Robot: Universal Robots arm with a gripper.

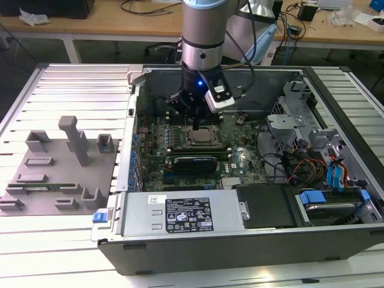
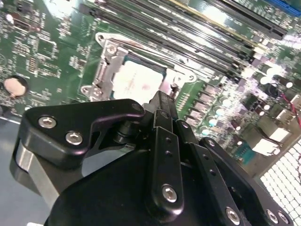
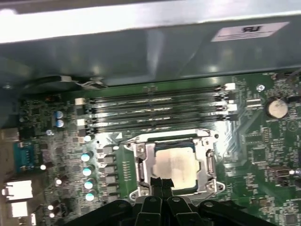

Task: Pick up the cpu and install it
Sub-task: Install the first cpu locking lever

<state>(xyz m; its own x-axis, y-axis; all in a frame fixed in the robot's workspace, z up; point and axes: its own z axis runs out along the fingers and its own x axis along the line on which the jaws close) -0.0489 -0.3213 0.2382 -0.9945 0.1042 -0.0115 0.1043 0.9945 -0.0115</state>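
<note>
The gripper [image 3: 162, 182] hangs low inside the open computer case [image 1: 252, 240], its fingers [image 2: 162, 106] drawn together into a narrow tip with nothing between them. Just beneath and ahead of that tip lies the cpu [image 3: 176, 167] — seemingly seated flat in the socket frame [image 3: 141, 162] on the motherboard [image 3: 263, 160], though contact is hard to judge. Beyond the socket run the memory slots [image 3: 155, 110]; well off to one side, outside the case, a grey fixture tray [image 1: 57, 174] rests on the worktop [image 1: 60, 240].

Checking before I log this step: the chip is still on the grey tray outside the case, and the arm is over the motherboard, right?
Not quite. The chip is not on the grey tray; it lies in the socket frame on the motherboard, as both wrist views show. The gripper is indeed over the motherboard, right above the socket, fingers closed and empty.
</note>
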